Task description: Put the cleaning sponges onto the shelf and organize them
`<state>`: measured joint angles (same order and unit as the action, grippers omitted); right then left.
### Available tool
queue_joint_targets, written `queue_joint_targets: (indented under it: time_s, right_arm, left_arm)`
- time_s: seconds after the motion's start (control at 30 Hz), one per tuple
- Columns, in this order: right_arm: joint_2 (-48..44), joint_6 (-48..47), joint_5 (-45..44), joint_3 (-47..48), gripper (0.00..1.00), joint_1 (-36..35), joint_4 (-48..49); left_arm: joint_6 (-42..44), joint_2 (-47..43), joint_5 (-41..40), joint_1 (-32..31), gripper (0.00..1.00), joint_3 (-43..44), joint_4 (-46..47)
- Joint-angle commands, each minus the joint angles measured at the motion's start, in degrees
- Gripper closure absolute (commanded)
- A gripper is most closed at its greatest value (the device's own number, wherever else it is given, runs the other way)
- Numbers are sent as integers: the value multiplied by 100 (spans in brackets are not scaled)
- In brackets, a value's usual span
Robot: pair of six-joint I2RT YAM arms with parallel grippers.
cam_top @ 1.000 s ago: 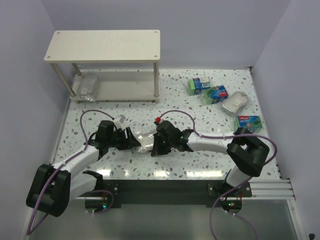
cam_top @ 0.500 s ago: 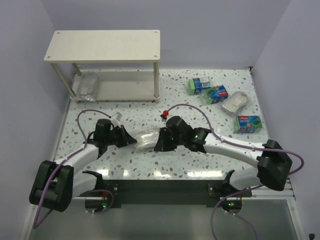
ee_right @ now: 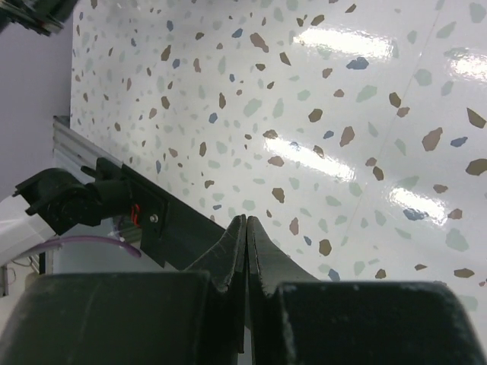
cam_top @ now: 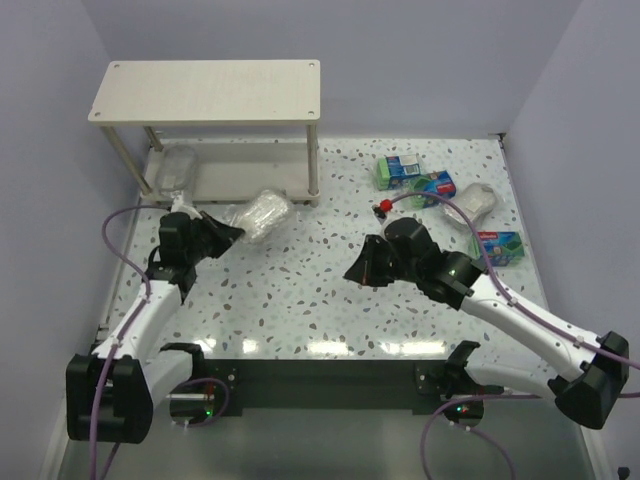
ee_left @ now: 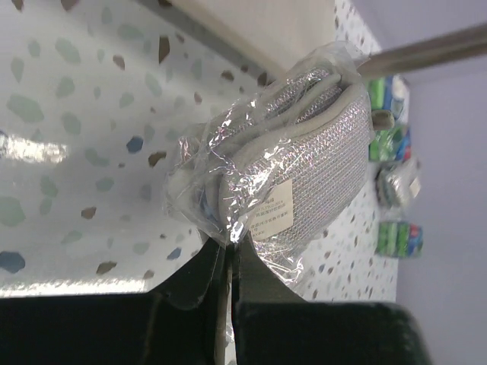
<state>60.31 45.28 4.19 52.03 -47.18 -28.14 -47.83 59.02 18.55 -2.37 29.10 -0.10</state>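
My left gripper (cam_top: 228,234) is shut on the clear wrap of a silvery-grey scourer pack (cam_top: 259,212), holding it just in front of the shelf's (cam_top: 205,90) lower board (cam_top: 250,182). In the left wrist view the fingertips (ee_left: 230,242) pinch the wrap's edge below the scourer (ee_left: 304,160). Another scourer (cam_top: 172,172) lies at the left end of the lower board. Three green sponge packs (cam_top: 402,170) (cam_top: 432,188) (cam_top: 497,245) and one grey scourer (cam_top: 472,203) lie at the right. My right gripper (cam_top: 355,272) (ee_right: 247,220) is shut with nothing in it, over mid-table.
The shelf's front right leg (cam_top: 314,165) (ee_left: 426,49) stands just right of the held pack. Purple walls close in the left, back and right sides. A black rail (cam_top: 330,375) with the arm bases runs along the near edge of the speckled table (cam_top: 300,300).
The left gripper shut on the scourer's wrap and carried it up and left toward the shelf. The right arm drew back to the right, away from the pack.
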Motion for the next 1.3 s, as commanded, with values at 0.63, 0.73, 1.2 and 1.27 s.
queue_joint_targets:
  time_s: [0.63,0.73,1.2,1.27]
  right_arm:
    - [-424,-283,-199,-308,100,130,-332]
    - [-485,-291,-295,-299,100,139,-402]
    - [-485,-265,-392,-290,100,165,-482]
    - [-486,-248,-401,-299,100,165,-491]
  left_arm:
    - [-2599,2710,-3173,53,100,3065,600]
    - [-2582,2895,-3190,61,100,3171,450]
    - [-2494,3502,-2928,421,100,3277,28]
    - [-2468,3511,-2805,430,94,3225,71]
